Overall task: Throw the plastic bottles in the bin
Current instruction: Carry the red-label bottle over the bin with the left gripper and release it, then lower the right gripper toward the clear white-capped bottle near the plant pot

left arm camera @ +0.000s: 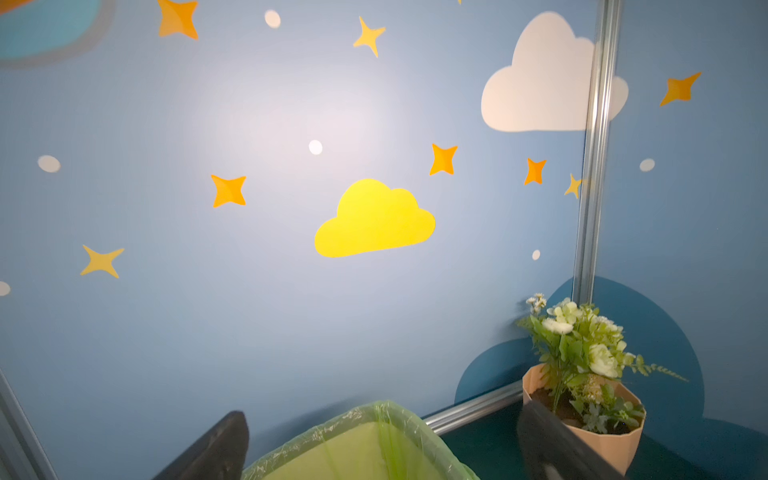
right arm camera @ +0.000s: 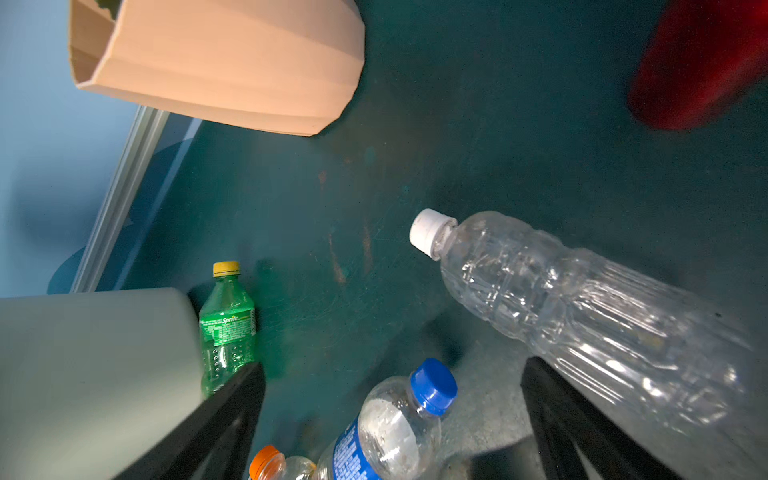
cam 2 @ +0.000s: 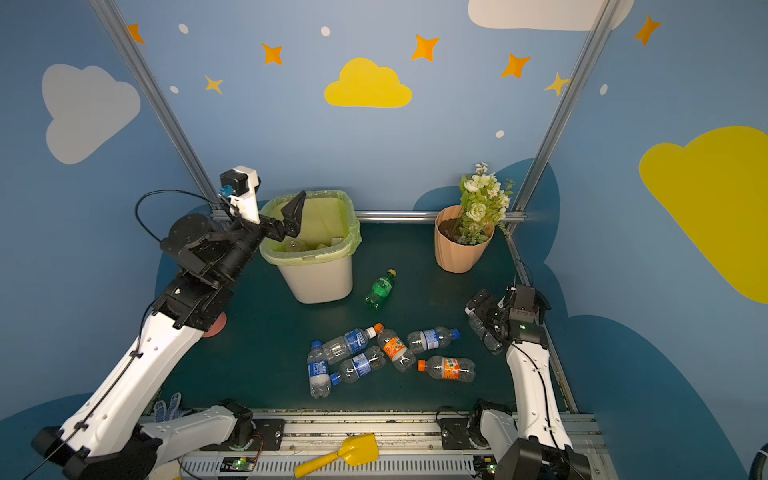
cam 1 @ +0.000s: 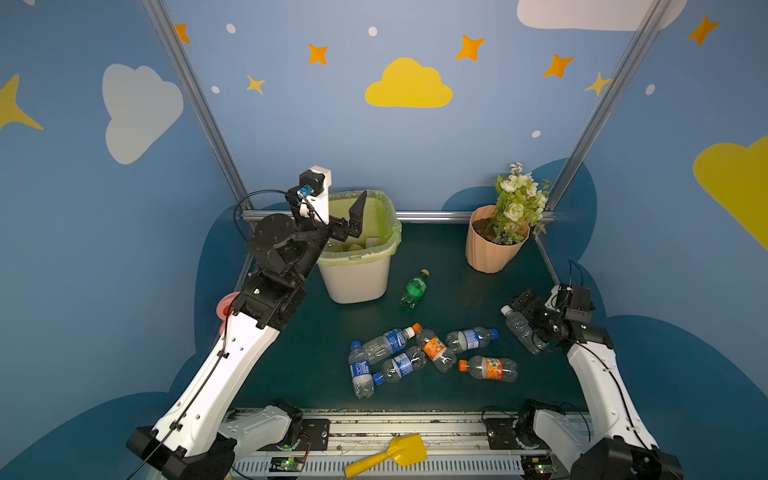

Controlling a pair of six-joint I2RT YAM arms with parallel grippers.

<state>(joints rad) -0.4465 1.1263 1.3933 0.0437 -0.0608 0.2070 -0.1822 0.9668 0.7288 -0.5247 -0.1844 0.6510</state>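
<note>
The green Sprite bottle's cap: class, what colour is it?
Yellow. The cap on the green Sprite bottle shows best in the right wrist view.

**Open jaws above the lined bin**

The left gripper [left arm camera: 382, 413] shows only its two dark fingers [left arm camera: 216, 449] at the frame's edge, spread wide and empty. Between them lies the corner of a bin [left arm camera: 332, 432] lined with a translucent light-green plastic bag. One finger overlaps a peach ribbed flower pot [left arm camera: 619, 444] of white-and-green flowers [left arm camera: 582, 345], standing by a vertical aluminium post [left arm camera: 594, 166]. A yellow cloud [left arm camera: 374, 218] sits mid-frame on the blue wall [left arm camera: 208, 332], among orange stars.
</note>
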